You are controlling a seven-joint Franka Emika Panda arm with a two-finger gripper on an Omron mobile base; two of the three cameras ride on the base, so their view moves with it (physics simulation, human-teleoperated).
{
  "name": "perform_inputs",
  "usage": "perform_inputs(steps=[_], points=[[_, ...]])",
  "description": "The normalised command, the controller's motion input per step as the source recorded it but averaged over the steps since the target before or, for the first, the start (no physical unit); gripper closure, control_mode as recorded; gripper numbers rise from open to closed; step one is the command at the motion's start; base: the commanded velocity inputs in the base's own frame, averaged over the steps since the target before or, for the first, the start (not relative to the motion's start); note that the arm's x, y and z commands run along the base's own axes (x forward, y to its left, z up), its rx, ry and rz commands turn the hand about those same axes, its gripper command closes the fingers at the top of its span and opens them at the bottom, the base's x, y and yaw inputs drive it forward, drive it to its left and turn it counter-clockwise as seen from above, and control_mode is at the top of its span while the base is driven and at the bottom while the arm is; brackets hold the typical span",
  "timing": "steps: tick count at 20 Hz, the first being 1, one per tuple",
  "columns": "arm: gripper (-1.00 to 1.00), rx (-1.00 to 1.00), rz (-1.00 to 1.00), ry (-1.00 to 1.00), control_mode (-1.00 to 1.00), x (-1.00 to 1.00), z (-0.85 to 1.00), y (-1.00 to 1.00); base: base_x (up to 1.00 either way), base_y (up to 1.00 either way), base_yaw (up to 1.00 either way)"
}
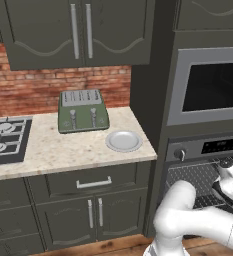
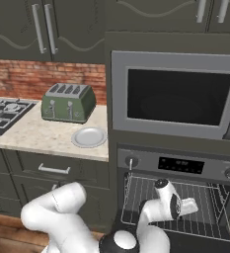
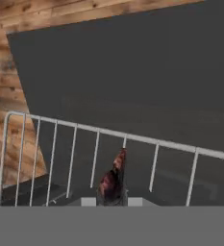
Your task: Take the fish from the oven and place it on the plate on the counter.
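Observation:
The oven point(image 2: 180, 165) stands open, its wire rack point(image 2: 185, 197) showing in the cavity below the display panel. My gripper point(image 2: 189, 206) reaches in over that rack, and in the left base view the gripper point(image 1: 231, 194) sits at the far right edge. In the hand view a dark reddish fish point(image 3: 114, 175) stands up between the fingertips of the gripper point(image 3: 112, 198), which is shut on it, above the rack bars point(image 3: 99, 144) and the lowered oven door point(image 3: 132, 72). The small pale plate point(image 1: 123, 141) point(image 2: 89, 137) lies bare on the beige counter point(image 1: 63, 152) left of the oven.
A green toaster point(image 1: 82, 111) point(image 2: 68, 102) stands behind the plate. The black gas hob point(image 1: 5, 140) point(image 2: 3, 113) is at the counter's left. A silver-framed dark-glass unit point(image 1: 213, 85) point(image 2: 178, 96) sits above the oven. Wooden floor point(image 3: 7, 144) lies below the door.

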Motion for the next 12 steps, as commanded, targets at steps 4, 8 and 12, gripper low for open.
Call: perform_inputs(steps=[4,8,12], points=[[1.00,0.14,-0.09,-0.22,-1.00,-1.00,0.79,-0.06,0.00,0.00,0.00],[1.00,0.05,-0.01,-0.46,-1.00,-1.00,1.00,0.37,0.00,0.00,0.00],[1.00,0.00,-0.03,-0.72,-1.00,-0.88,0.98,0.77,0.00,0.00,0.00]])
